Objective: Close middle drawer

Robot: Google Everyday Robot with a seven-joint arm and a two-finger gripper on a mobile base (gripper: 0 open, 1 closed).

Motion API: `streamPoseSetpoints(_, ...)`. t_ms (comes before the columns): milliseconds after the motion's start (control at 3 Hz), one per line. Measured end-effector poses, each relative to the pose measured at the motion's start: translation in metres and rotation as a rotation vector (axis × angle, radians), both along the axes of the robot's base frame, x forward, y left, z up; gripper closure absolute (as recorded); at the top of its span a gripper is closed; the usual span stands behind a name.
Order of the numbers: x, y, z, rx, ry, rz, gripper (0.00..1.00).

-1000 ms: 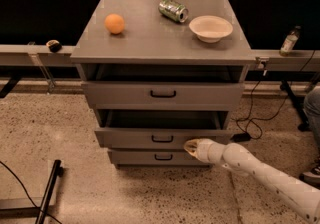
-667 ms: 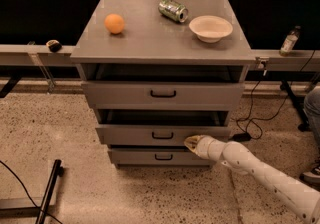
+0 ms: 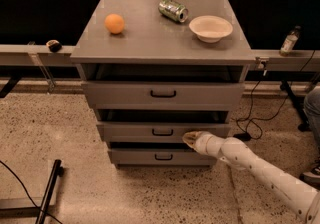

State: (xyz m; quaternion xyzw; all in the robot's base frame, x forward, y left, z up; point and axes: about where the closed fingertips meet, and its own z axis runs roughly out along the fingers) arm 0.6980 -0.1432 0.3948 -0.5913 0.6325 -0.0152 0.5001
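The grey cabinet has three drawers. The middle drawer [image 3: 135, 130] has a flat grey front and a small black bar handle [image 3: 162, 132]; it stands out only a little from the cabinet, with a dark gap above it. My gripper [image 3: 189, 139] is at the end of the white arm that comes in from the lower right. Its tip is against the middle drawer's front, just right of and below the handle.
The top drawer [image 3: 163, 94] and bottom drawer [image 3: 157, 156] each stick out slightly. On the cabinet top [image 3: 150, 38] lie an orange [image 3: 114, 23], a tipped can [image 3: 173, 10] and a white bowl [image 3: 210, 28]. A bottle [image 3: 289, 41] stands at the right; a black stand [image 3: 47, 193] is on the floor at left.
The middle drawer has slid back into the cabinet, its front now nearer the other drawer fronts. My gripper has followed it inward.
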Motion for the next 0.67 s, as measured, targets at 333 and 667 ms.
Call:
streamPoseSetpoints(333, -0.004, -0.002, 0.007, 0.004, -0.014, 0.001, 1.00)
streamPoseSetpoints(667, -0.018, -0.009, 0.009, -0.022, -0.013, -0.009, 1.00)
